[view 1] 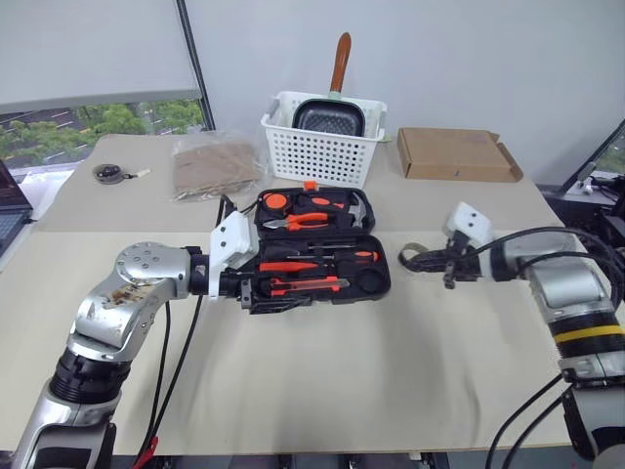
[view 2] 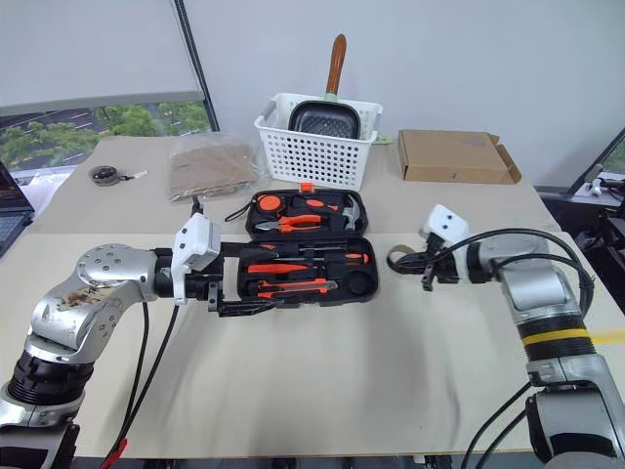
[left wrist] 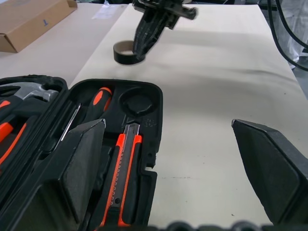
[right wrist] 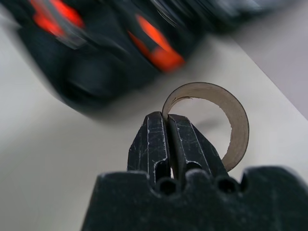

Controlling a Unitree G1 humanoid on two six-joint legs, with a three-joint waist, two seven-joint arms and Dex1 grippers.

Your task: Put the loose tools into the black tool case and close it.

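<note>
We see the right gripper (right wrist: pixel 167 126) clamped on the tape roll's (right wrist: pixel 231 115) wall, just right of the open tool case (view 1: pixel 376 269).

The setting is an office or laboratory room arranged as a robot test station. Indicators: a wide beige table (view 1: pixel 322 391) placed against a plain white wall (view 1: pixel 469 59); a window (view 1: pixel 59 132) with a roller blind (view 1: pixel 88 44), overlooking treetops; a laptop edge (view 1: pixel 12 210) at the table side. Staged items include a white slotted basket (view 1: pixel 322 147) holding a grill pan (view 1: pixel 329 117), a flat cardboard box (view 1: pixel 454 154) and an open black tool case (view 1: pixel 317 244).
</note>
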